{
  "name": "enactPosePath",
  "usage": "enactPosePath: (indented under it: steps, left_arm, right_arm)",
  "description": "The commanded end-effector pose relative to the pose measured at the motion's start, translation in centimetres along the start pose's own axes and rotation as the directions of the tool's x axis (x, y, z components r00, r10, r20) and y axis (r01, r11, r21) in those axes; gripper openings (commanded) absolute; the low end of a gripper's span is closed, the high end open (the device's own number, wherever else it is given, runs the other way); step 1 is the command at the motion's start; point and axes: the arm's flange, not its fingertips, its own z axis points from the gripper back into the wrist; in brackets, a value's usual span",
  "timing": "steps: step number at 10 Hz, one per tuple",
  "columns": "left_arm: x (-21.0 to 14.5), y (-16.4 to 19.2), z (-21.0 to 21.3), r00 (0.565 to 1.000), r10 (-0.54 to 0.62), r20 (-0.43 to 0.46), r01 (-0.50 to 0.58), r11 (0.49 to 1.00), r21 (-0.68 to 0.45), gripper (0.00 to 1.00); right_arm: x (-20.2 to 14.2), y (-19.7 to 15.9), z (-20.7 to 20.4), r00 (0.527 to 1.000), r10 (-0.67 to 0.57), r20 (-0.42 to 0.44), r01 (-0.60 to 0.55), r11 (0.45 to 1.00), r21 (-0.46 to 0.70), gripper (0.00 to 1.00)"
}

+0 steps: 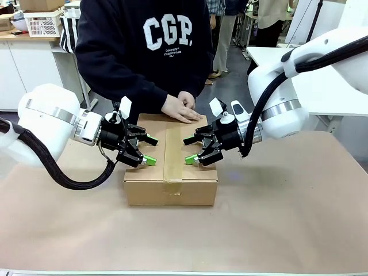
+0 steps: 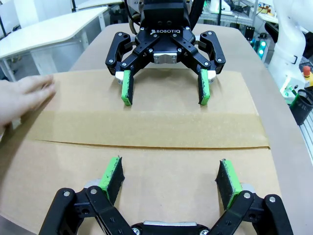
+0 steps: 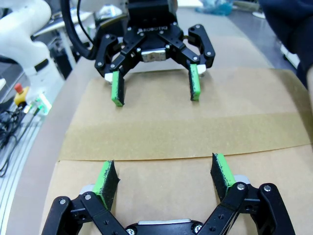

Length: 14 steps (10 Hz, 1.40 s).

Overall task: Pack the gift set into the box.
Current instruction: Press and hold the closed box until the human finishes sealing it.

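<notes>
My left gripper (image 1: pixel 150 150) and right gripper (image 1: pixel 191 150), both spread wide and empty, face each other over the taped box (image 1: pixel 171 185) at table centre; I'd press flaps evenly, clear of the person's hand (image 1: pixel 180 109).

The box (image 1: pixel 170 185) is a shallow brown corrugated carton lying flat at the table's middle, its long front wall facing six o'clock. Its top flaps are shut, and a brown tape strip (image 1: pixel 173 154) runs along the centre seam from twelve to six o'clock, folding a little way down the front wall
</notes>
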Motion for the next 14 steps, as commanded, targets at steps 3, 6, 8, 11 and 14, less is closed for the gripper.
enactPosePath:
  steps: [3,6,8,11,14]
  left_arm:
    - [-0.17,-0.16,0.05,1.000,-0.005,-0.003,0.005,1.000,0.001,1.00]
    - [-0.17,-0.16,0.05,1.000,-0.005,-0.003,0.005,1.000,0.001,1.00]
    - [-0.17,-0.16,0.05,1.000,-0.005,-0.003,0.005,1.000,0.001,1.00]
    - [-0.17,-0.16,0.05,1.000,-0.005,-0.003,0.005,1.000,0.001,1.00]
    - [-0.17,-0.16,0.05,1.000,-0.005,-0.003,0.005,1.000,0.001,1.00]
  right_arm:
    - [-0.42,0.16,-0.09,1.000,0.003,-0.007,-0.003,1.000,-0.007,1.00]
    - [-0.42,0.16,-0.09,1.000,0.003,-0.007,-0.003,1.000,-0.007,1.00]
    - [-0.42,0.16,-0.09,1.000,0.003,-0.007,-0.003,1.000,-0.007,1.00]
    - [-0.42,0.16,-0.09,1.000,0.003,-0.007,-0.003,1.000,-0.007,1.00]
    - [-0.42,0.16,-0.09,1.000,0.003,-0.007,-0.003,1.000,-0.007,1.00]
